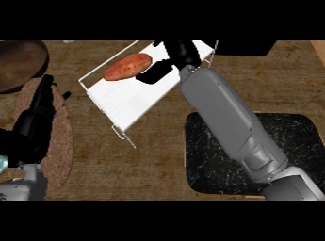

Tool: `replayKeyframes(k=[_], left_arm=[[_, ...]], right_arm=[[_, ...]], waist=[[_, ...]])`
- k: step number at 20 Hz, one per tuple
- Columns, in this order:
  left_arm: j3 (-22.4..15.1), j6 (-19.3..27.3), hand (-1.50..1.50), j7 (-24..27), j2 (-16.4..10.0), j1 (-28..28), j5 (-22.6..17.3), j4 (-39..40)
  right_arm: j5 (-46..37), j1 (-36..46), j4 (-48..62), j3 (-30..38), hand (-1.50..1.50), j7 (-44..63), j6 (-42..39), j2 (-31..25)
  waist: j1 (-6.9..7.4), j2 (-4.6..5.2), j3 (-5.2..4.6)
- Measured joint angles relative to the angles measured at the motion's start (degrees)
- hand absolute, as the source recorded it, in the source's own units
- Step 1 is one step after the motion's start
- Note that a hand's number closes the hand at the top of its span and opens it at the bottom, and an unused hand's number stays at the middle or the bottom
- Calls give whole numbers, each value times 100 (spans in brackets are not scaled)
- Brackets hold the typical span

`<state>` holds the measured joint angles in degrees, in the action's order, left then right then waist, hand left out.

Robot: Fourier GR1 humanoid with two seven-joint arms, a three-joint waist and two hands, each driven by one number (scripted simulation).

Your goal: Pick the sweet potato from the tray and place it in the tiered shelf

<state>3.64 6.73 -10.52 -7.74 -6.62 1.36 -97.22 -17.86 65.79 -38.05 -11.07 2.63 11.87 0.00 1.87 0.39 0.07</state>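
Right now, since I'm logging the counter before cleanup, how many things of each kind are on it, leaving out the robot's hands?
Orange-red sweet potato: 1
White wire tiered shelf: 1
Black square tray: 1
Round woven brown mat: 1
Dark brown round dish: 1
Unclear black shape, top edge: 1
Light-blue object, left edge: 1
Total: 7

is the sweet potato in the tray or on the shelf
On the tiered shelf. The sweet potato lies on its white surface beside the right hand, well apart from the black tray.
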Motion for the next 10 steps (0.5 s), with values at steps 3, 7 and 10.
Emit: replayKeyframes(k=[3, 7, 10], left_arm=[[-58, 27, 0, 126, 74, 10, 65, 84], [-23, 62, 0, 48, 66, -108, 97, 162], [-30, -11, 0, 90, 68, 88, 27, -40]], right_arm=[[277, 226, 357, 26, -150, -220, -79, -5], [525, 507, 633, 338, -150, -596, -175, -28], [786, 509, 606, 559, -150, -835, -176, -33]], waist=[[10, 5, 0], [-12, 7, -3], [-20, -7, 1]])
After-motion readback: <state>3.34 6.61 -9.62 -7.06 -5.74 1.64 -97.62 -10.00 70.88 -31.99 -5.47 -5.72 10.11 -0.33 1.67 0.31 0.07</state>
